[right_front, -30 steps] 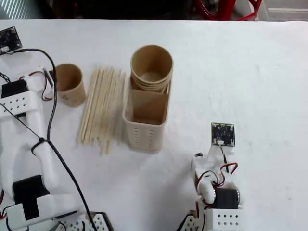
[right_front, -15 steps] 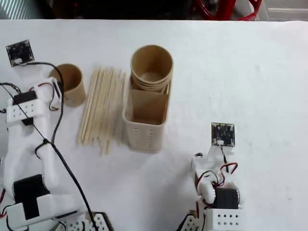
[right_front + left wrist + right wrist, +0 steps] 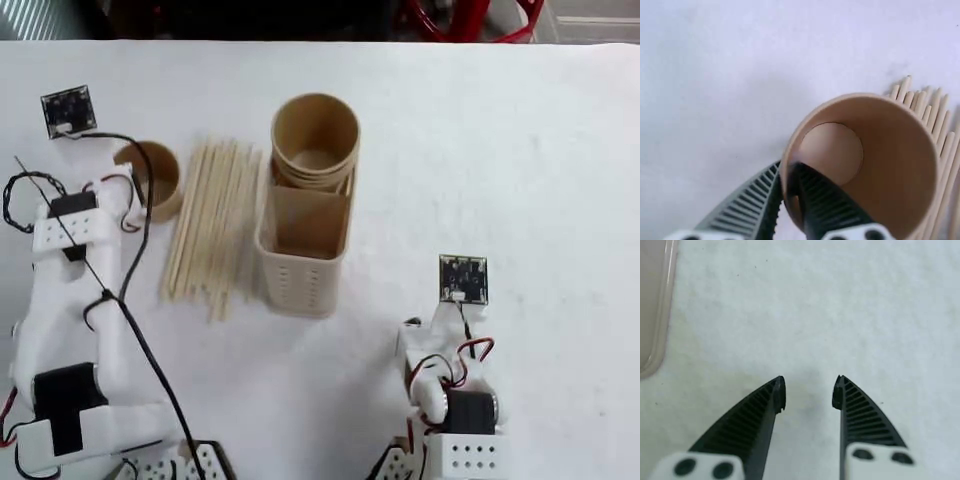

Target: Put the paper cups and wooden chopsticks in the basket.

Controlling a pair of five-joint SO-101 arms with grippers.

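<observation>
The white table (image 3: 540, 150) carries a beige perforated plastic basket (image 3: 300, 275) near its middle. The basket's far compartment holds a stack of brown paper cups (image 3: 315, 135), and I can see nothing in the near one. A loose spread of pale wooden chopsticks (image 3: 205, 225) lies flat just beside the basket, toward the table's left edge. Beside their far part, nearer that edge, a single brown paper cup (image 3: 890, 165) leans over. The left gripper (image 3: 789, 175) is clamped on its wall, one finger inside the rim and one outside. The right gripper (image 3: 809, 390) hangs apart over bare table near the front edge.

The pinch takes only thin paper, so the cup may crumple, swing or slip out. Carried low, it could rake the chopsticks askew. Arriving off-centre, it could knock the stack.
</observation>
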